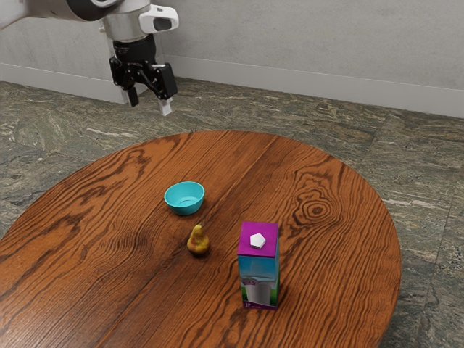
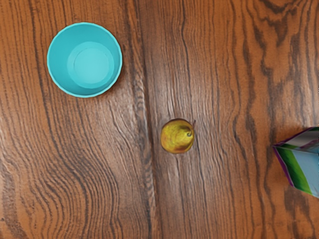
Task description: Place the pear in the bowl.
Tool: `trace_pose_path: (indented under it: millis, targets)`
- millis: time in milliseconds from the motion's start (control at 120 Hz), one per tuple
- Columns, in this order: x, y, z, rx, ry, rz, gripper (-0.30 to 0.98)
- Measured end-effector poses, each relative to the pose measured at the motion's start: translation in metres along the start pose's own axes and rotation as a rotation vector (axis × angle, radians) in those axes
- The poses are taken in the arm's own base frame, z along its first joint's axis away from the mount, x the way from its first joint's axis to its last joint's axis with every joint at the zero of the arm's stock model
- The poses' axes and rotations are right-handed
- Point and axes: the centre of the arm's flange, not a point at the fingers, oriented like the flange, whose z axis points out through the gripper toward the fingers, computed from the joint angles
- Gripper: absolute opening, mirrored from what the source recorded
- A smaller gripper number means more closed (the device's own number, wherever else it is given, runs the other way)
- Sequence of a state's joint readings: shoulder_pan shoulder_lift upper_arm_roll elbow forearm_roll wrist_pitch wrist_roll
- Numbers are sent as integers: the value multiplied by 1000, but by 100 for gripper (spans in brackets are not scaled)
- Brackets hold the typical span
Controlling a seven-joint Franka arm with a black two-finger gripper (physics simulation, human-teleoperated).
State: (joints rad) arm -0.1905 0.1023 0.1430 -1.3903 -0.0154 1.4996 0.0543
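High above the table's far side, at the exterior view's upper left, my gripper (image 1: pixel 150 107) hangs open, its two fingertips apart with nothing between them. The yellow-brown pear (image 1: pixel 198 242) stands upright on the wood, stem up, between the bowl and the carton. The turquoise bowl (image 1: pixel 185 198) sits upright and holds nothing; a short gap separates it from the pear. From above, in the wrist view, the pear (image 2: pixel 177 136) lies near the middle and the bowl (image 2: pixel 84 59) shows its bare inside.
A tall purple-topped carton (image 1: pixel 259 265) stands beside the pear, toward the exterior view's right; part of the carton (image 2: pixel 301 162) is in the wrist view too. The round wooden table (image 1: pixel 319 283) has a curved edge, with stone floor beyond it.
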Motion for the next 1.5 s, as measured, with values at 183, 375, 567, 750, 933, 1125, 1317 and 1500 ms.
trace_pose_path:
  millis: [183, 375, 567, 750, 933, 1125, 1317, 1500]
  targets:
    - [0, 2, -2, -6, 5, 9, 69]
    - [29, 23, 39, 4, -26, 44, 69]
    - [81, 84, 157, 24, -130, 141, 68]
    - [96, 79, 238, 26, -267, 115, 69]
    - [91, 69, 290, 33, -393, 80, 69]
    - [81, 47, 335, 49, -484, 36, 69]
    - [92, 43, 359, 66, -496, 23, 69]
    - [105, 46, 371, 81, -496, 23, 69]
